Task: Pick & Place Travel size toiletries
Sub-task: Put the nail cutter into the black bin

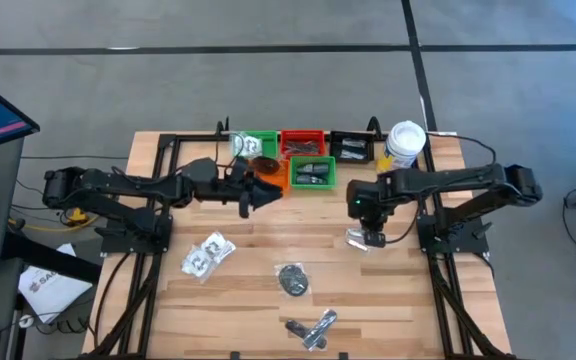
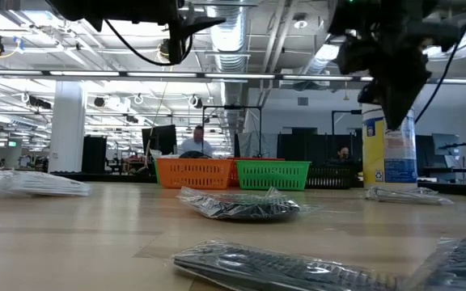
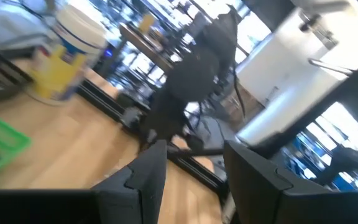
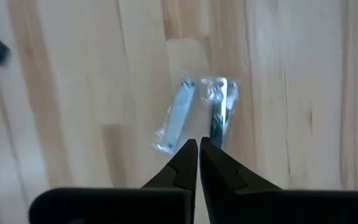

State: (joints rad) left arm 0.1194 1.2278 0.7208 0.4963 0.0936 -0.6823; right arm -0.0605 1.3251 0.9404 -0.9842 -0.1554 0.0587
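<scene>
Right gripper hangs fingers-down over the table, tips pressed together, nothing between them; directly below it lie two slim silvery sachets, side by side and flat on the wood, near the right edge under the white canister; they look light, thin and crinkly, foil or film skin likely slippery, so I'd open wide and pinch one across its narrow width at mid-length, not at the sealed ends; lying flat, fingertips may skate over it or catch both. Left gripper sits raised beside the orange tray, fingers apart, empty. Other toiletries wait mid-table: clear packets, a dark oval, dark combs or brushes at the front edge; all soft-bagged, the bags easy to crush.
</scene>
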